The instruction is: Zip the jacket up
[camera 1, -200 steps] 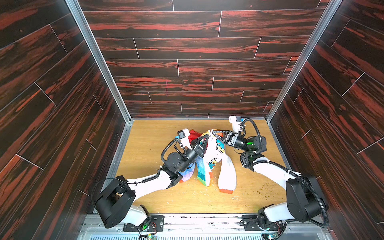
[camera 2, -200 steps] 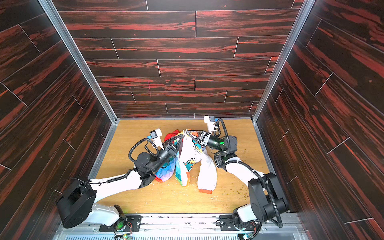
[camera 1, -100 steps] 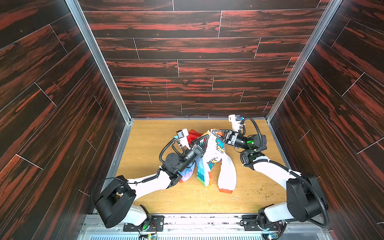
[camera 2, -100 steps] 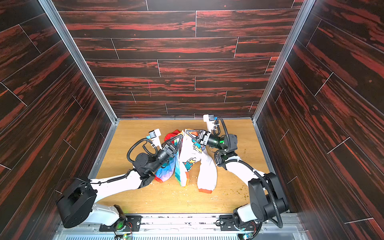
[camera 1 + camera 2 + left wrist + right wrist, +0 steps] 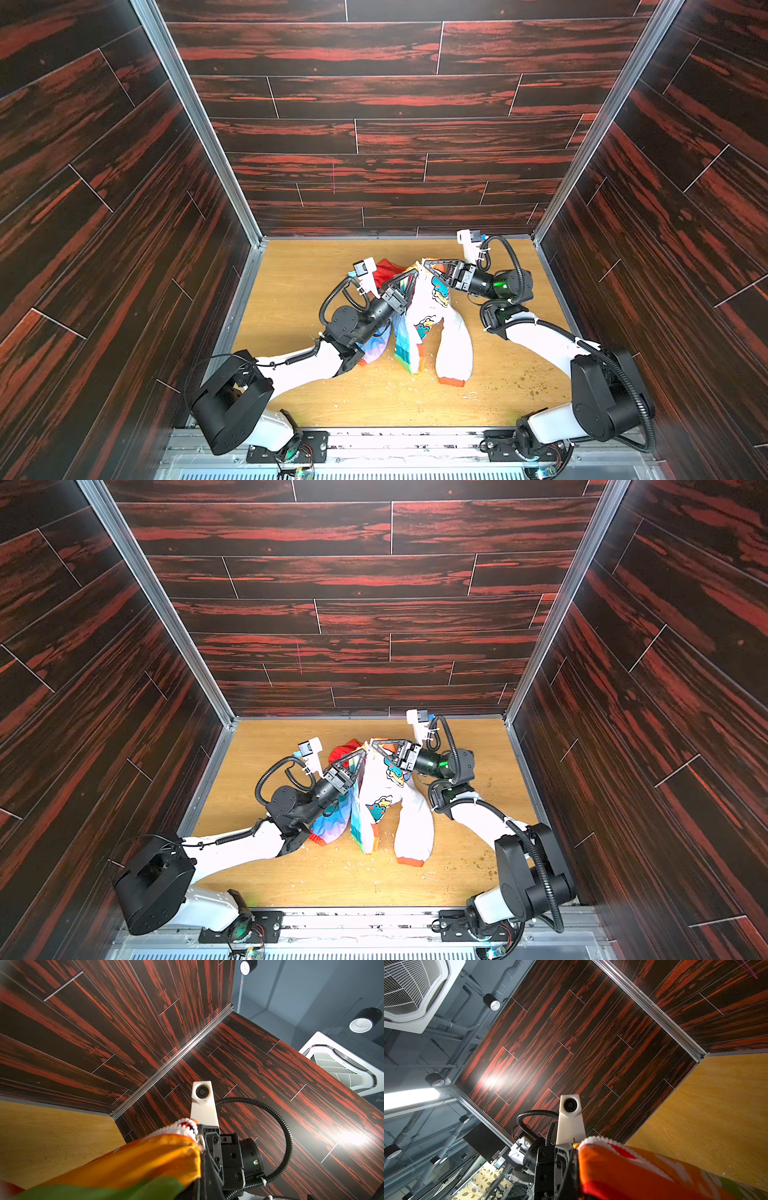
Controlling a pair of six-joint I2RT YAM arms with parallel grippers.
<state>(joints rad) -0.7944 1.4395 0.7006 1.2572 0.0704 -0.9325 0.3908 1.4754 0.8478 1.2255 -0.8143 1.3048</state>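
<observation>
On the worktop [image 5: 299, 266], centred, the jacket [image 5: 428, 307] hangs by its top, hem toward 6 o'clock. Left fingers [image 5: 402, 282] clamp the rainbow half; right fingers [image 5: 440, 268], at their 2 o'clock, clamp the white half.

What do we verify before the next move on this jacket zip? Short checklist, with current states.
1. Grip of left gripper: jaws shut on the top edge of the jacket - ok.
2. Grip of right gripper: jaws shut on its top edge too - ok.
3. Zipper teeth exposed at the pinched edge - ok.
4. Slider location, and whether it is engaged - cannot tell.
5. Front closed below the grippers - cannot tell.
6. Fabric clear of the table: hem and sleeve cuff appear to rest on it - not ok.
</observation>
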